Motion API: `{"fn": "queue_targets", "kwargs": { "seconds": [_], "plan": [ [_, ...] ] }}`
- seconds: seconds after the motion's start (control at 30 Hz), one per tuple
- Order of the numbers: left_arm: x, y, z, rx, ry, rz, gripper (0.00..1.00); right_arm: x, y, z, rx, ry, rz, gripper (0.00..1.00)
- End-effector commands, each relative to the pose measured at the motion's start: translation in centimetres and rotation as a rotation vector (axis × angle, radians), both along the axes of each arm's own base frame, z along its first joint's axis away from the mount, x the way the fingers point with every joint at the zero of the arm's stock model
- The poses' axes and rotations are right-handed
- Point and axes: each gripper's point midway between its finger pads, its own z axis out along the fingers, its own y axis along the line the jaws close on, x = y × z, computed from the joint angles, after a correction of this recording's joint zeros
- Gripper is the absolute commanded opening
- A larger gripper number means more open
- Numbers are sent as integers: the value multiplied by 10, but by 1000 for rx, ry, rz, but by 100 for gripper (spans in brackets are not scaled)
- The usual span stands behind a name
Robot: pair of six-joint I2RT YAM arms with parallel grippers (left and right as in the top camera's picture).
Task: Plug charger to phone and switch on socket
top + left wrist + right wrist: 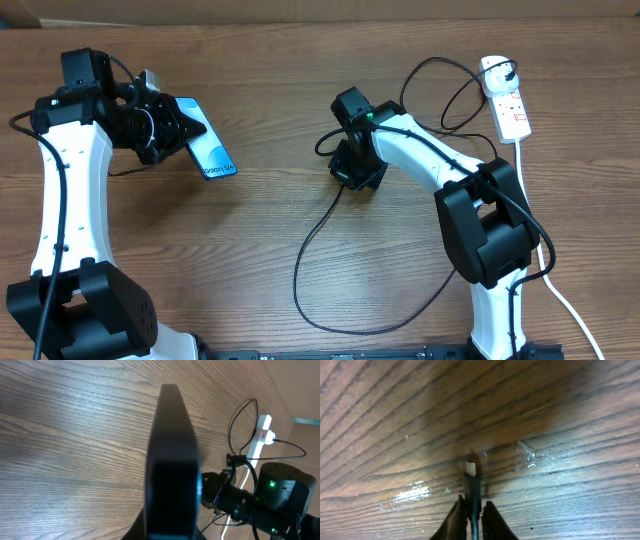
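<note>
My left gripper [172, 131] is shut on the phone [208, 150], a slim blue-screened handset held tilted above the table at the left. In the left wrist view the phone [171, 455] fills the middle as a dark edge-on slab. My right gripper [352, 172] is shut on the charger [472, 485] just behind its pale connector tip, which points at the wood. The black cable [310, 240] loops over the table toward the socket [508, 98], a white power strip at the far right with a plug in it. The socket also shows in the left wrist view [260, 440].
The thick white cord [565, 300] runs from the socket down the right edge of the table. The black cable makes a wide loop near the front edge [350, 322]. Cardboard lines the back edge [300, 12].
</note>
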Motion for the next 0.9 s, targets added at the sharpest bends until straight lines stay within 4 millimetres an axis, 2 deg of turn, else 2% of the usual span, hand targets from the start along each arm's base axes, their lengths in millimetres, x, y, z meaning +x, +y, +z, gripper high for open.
{"fn": "queue_targets", "kwargs": {
  "seconds": [0.0, 0.17, 0.3, 0.43, 0.5, 0.6, 0.63, 0.77, 0.87],
  "plan": [
    [1, -4, 12, 6, -52, -32, 4, 2, -2, -3, 0, 3, -4, 5],
    [2, -4, 12, 6, -52, -32, 4, 1, 0, -3, 7, 6, 3, 4],
    [4, -8, 16, -16, -74, -48, 4, -4, 11, 3, 84, 17, 89, 4],
    [9, -36, 45, -162, -255, -219, 4, -9, 25, 28, 205, -9, 204, 4],
    [8, -48, 62, -236, -350, -299, 4, -12, 36, 50, 299, -40, 283, 4],
    [8, -57, 80, -322, -428, -350, 4, -23, 51, 93, 447, -98, 397, 4],
    [5, -63, 98, -412, -485, -384, 4, -36, 62, 133, 579, -161, 508, 4],
    [-11, -71, 148, -660, -646, -502, 4, -73, 75, 206, 844, -267, 708, 4],
    [-11, -69, 154, -718, -588, -473, 4, -97, 76, 250, 998, -328, 799, 4]
  ]
}}
